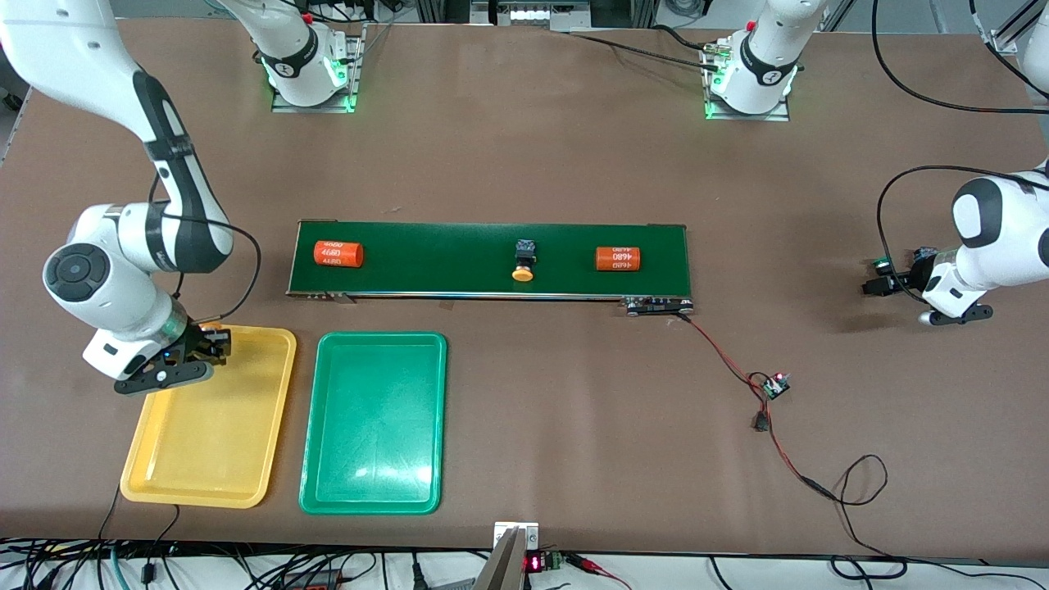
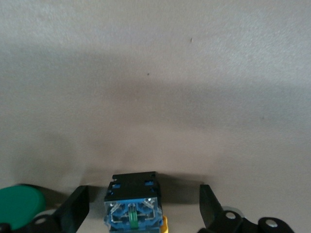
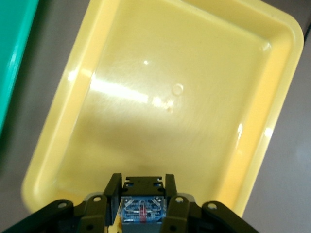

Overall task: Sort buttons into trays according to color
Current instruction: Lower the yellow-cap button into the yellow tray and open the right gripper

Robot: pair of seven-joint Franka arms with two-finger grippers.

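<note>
Front view: right arm bent low, right end effector (image 1: 215,342) over yellow tray (image 1: 246,459) corner, clamped on button (image 1: 215,334). Left arm waits low at its end of tabletop (image 1: 533,147), left end effector (image 1: 881,274) spread wide. Third button (image 1: 524,260), yellow cap, lies on belt (image 1: 492,238) between two orange cylinders (image 1: 338,253). Green tray (image 1: 328,483) beside yellow tray.

Left wrist view: blue-black button (image 2: 132,204) sits between parted fingers (image 2: 73,213), untouched; green cap (image 2: 19,206) beside.

Right wrist view: fingers (image 3: 111,187) pinch button body above yellow tray floor.

One button (image 1: 523,260) on conveyor belt (image 1: 492,238), between two cylinders (image 1: 338,253).
</note>
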